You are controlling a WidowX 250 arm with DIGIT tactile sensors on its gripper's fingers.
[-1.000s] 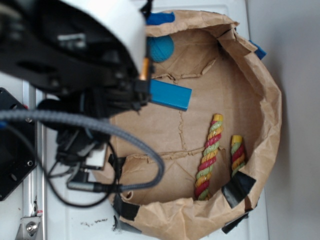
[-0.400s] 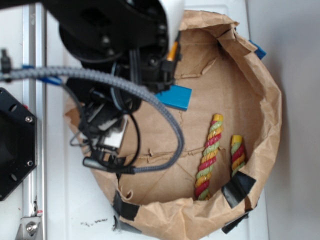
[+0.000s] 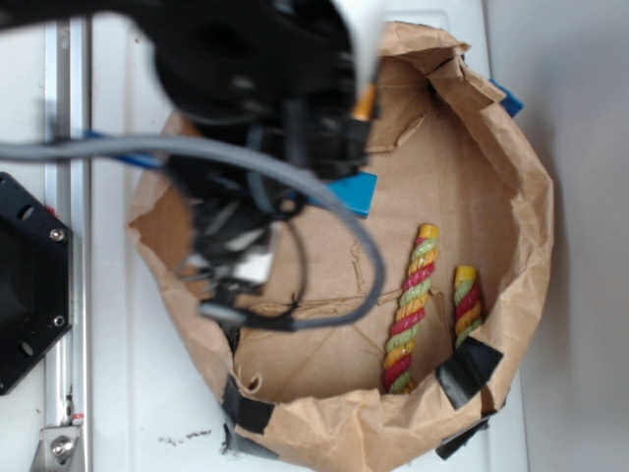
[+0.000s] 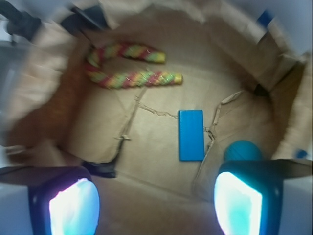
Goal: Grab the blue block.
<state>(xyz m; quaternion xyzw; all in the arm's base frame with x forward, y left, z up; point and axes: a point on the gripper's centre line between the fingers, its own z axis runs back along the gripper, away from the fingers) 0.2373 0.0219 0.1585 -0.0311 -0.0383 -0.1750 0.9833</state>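
Note:
The blue block [image 4: 191, 134] lies flat on the brown paper floor of the bag, ahead of my gripper [image 4: 156, 208] in the wrist view. My two fingers stand wide apart with only paper between them, so the gripper is open. The block sits above the gap, nearer the right finger [image 4: 238, 203]. In the exterior view the arm [image 3: 265, 108] hovers over the bag's upper left and covers most of the blue block [image 3: 354, 191]; only its right end shows.
A teal-blue ball [image 4: 243, 150] rests just beyond the right finger. One twisted coloured rope [image 4: 134, 78], bent in a U, lies at the far side; in the exterior view the rope is at lower right. Crumpled paper walls [image 3: 531, 226] ring the bag, patched with black tape [image 3: 467, 372].
The arm has swung rightward and further over the bag, now covering the ball and most of the blue block. The block itself has not moved.

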